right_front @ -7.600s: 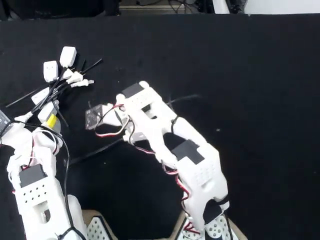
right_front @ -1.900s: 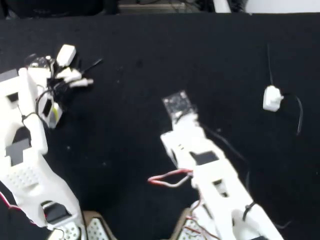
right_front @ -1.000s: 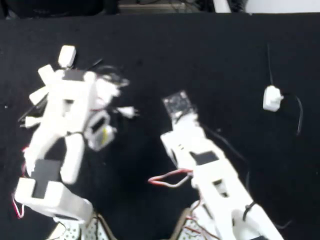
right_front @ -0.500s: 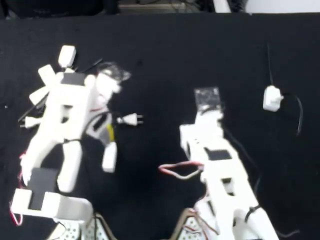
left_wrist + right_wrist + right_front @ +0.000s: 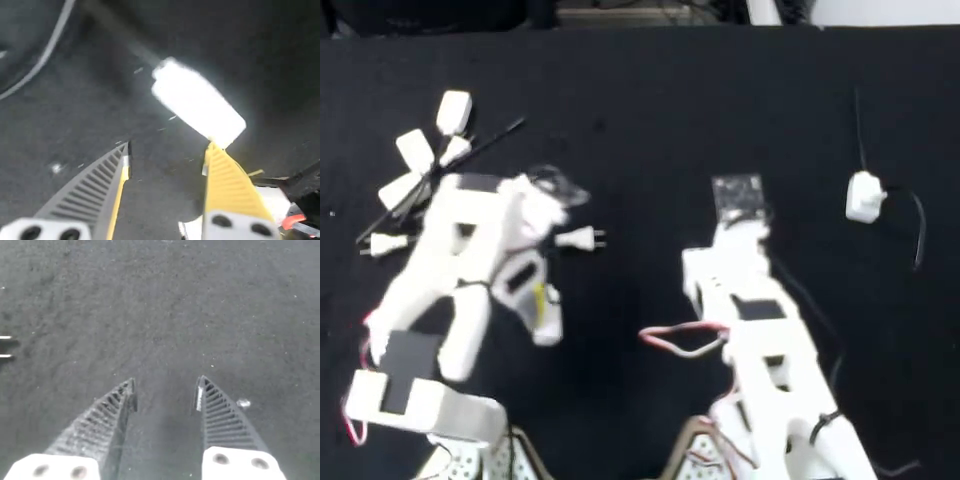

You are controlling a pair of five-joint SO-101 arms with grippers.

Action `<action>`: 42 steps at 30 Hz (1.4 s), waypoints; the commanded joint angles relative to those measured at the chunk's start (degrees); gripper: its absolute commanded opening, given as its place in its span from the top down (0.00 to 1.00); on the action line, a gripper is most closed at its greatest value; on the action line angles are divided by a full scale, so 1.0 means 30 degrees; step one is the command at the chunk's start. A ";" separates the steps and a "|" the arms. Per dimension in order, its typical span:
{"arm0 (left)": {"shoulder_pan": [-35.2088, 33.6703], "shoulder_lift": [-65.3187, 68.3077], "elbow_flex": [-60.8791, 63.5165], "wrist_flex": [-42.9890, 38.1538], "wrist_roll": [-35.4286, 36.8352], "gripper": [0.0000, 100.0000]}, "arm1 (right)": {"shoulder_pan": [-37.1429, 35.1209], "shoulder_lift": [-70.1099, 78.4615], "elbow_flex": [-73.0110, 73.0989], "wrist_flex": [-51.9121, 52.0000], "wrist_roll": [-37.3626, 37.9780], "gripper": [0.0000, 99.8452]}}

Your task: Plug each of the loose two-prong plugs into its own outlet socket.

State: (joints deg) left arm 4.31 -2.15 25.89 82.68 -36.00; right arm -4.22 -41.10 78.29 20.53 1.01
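White and corded, the block (image 5: 197, 102) should, I judged, be centred between the jaws of the left gripper (image 5: 167, 147) before they close, for it lay off to one side, at the tip of one finger. Those jaws stood widely spread and held nothing, and the loose two-prong plug (image 5: 578, 238) lay just right of that arm. The right gripper (image 5: 165, 381) hung spread and empty too.

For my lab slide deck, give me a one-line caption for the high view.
Two arms over a black table, a loose two-prong plug between them, white sockets clustered far left.
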 commanded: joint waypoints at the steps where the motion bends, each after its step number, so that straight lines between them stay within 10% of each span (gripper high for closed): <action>1: 0.3121 -0.0117 -0.0747 -0.0352 0.1700 0.76 | 0.1524 -0.0689 -0.1333 -0.0469 -0.0264 0.82; 8: 0.4733 -0.0234 -0.3678 -0.0469 0.4337 0.76 | 0.3223 -0.0718 -0.1626 -0.0527 -0.1817 0.82; 16: 0.0044 0.0821 -0.5788 -0.0879 0.4425 0.76 | 0.3106 -0.0718 -0.1626 -0.0527 -0.1758 0.82; 24: -0.2769 0.3136 -0.4762 0.0908 0.0000 0.76 | 0.3106 -0.0718 -0.1626 -0.0527 -0.1758 0.82; 32: -0.0132 0.3106 -0.2769 0.1495 -0.0322 0.76 | 0.3370 -0.0718 -0.1890 -0.0440 -0.1788 0.82; 42: 0.5231 0.2491 -0.1568 -0.3546 0.4894 0.76 | 0.5714 -0.0718 -0.2740 0.0293 -0.2549 0.82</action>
State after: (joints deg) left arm 16.09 7.87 24.13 75.47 -26.42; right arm 11.69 -41.19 73.54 20.53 -5.58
